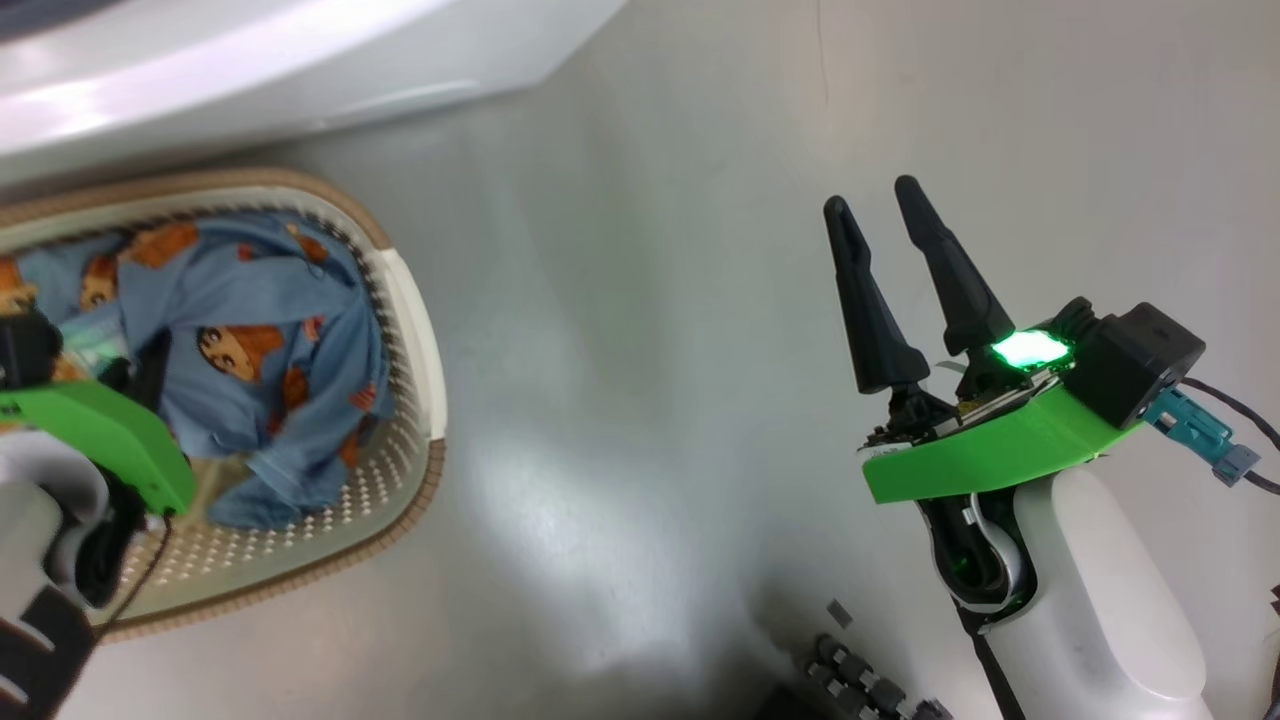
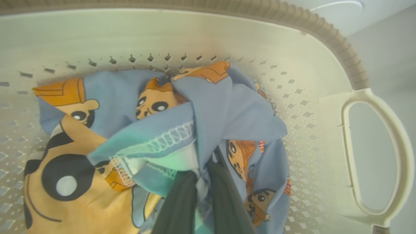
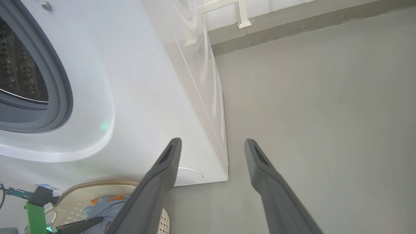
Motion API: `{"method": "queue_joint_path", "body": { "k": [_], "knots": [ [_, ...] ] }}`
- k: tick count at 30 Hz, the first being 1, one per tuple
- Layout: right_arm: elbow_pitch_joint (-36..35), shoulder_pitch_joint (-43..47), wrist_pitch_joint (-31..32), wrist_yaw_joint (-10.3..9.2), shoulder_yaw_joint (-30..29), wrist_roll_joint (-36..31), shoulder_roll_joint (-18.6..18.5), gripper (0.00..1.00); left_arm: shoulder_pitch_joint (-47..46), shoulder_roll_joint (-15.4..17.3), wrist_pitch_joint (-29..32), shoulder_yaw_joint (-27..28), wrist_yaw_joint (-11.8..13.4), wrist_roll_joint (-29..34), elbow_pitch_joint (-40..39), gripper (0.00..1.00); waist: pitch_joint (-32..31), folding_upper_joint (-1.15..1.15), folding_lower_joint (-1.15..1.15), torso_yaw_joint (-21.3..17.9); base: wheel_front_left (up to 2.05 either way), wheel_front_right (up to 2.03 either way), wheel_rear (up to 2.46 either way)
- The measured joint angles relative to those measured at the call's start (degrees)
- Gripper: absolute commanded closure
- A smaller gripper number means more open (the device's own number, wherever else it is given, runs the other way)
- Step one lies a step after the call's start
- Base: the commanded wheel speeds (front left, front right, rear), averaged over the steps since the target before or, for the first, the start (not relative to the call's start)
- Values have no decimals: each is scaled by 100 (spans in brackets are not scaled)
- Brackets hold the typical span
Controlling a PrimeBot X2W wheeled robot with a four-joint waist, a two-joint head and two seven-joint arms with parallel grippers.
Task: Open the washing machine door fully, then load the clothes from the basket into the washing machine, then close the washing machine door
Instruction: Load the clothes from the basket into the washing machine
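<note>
- The basket point(image 1: 415, 330) is standing on the grey floor point(image 1: 650, 300), just in front of the washing machine point(image 1: 250, 60), with its brown woven-look rim facing up.
- The clothes point(image 1: 270, 370) are lying bunched inside the basket, piled toward the wall nearest the machine. The light blue cloth is showing orange bear faces, and part of the perforated bottom is showing bare.
- The left arm is reaching down into the basket from its near side. Its pale forearm and green wrist mount point(image 1: 100, 435) are hanging over the basket's near rim, and the wrist is pointing steeply downward.
- The left fingers point(image 2: 187, 195) are clenched together deep in the pile, grasping the clothes. A fold of blue cloth with a white stitched hem is pinched between them and bulging up just above their tips.
- In the left wrist view, the large orange face with black-and-white eyes is lying beside the fingers, and the basket's white side handle point(image 2: 373, 152) is standing off to the other side.
- The right arm is hovering over bare floor, well apart from the basket, on the side opposite the left arm. Its forearm is rising from below and the wrist is tilted, so the fingers are pointing up and away from the robot.
- The right fingers point(image 1: 860, 290) are spread wide and grasping nothing.
- In the right wrist view, those fingers are pointing past the basket toward the machine's lower front corner, near its round white flap point(image 3: 188, 175). The grey gasket point(image 3: 58, 81) and the steel drum point(image 3: 19, 71) are showing beyond the basket.
</note>
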Motion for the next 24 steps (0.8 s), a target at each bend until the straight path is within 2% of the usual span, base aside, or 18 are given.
{"method": "queue_joint_path", "body": {
  "k": [8,11,17,24],
  "knots": [
    [214,125,-1,0,-59,-126,-2,0,589,24,-286,-7,0,-394,-601,100,-719,0,0,166,0,0,0],
    [321,271,-1,0,-77,-210,-3,0,809,25,-294,166,0,-415,-817,100,-1008,0,0,240,0,0,0],
    [471,456,-1,0,-116,-278,-5,0,1329,-41,-305,1023,0,-91,-1384,100,-1576,0,0,409,0,0,0],
    [639,688,-1,0,-193,-367,-8,0,2140,-332,-305,1894,0,416,-1958,100,-2225,0,0,599,0,0,0]
  ]
}}
